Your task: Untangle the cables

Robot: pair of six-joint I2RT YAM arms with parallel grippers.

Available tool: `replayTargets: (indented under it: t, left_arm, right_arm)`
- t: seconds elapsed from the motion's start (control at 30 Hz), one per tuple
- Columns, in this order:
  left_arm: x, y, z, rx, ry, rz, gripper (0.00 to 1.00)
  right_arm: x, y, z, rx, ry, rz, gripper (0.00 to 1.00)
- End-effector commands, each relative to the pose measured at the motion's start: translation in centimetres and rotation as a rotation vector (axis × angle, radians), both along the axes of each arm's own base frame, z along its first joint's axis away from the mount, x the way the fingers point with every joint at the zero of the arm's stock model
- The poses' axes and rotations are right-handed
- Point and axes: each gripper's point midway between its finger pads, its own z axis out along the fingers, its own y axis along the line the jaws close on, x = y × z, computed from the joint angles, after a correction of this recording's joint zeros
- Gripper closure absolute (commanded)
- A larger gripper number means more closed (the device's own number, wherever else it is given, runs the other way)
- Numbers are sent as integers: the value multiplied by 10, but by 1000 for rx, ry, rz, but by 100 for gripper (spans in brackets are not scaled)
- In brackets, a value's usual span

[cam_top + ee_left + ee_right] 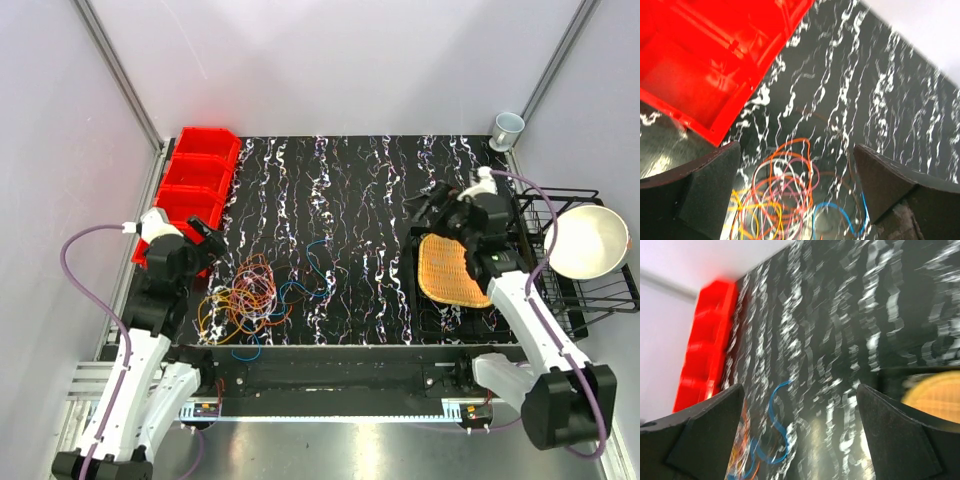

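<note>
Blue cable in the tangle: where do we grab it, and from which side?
Grip the blue cable on its loop lying right of the orange and yellow pile. Come down from above on that right side: there it lies flat and alone, so it likely lifts without dragging others.

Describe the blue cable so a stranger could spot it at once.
On the black marbled table, find the tangle of cables near the front-left corner. The blue cable trails out of its right side toward the table's middle; its colour sets it apart from the orange, yellow and red loops.
</note>
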Motion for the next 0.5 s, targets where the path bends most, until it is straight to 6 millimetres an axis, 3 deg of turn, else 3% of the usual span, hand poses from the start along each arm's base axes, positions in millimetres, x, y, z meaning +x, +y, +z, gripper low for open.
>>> replayTargets:
  t: [0.0, 0.03, 0.1, 0.27, 0.47]
  left_arm:
    - [-4, -6, 8, -13, 98, -29, 1]
    - [-3, -9, 10, -10, 105, -49, 1]
    - [-4, -19, 7, -6, 131, -123, 1]
    - [-14, -30, -1, -23, 178, -193, 1]
    - [-34, -47, -16, 18, 201, -215, 4]
  right_arm:
    - [-9, 53, 46, -32, -55, 156, 0]
    - [-13, 64, 38, -65, -26, 187, 0]
    - [-22, 90, 42, -97, -33, 243, 0]
    - [-41, 125, 24, -115, 20, 343, 0]
    - [-66, 169, -13, -147, 107, 448, 0]
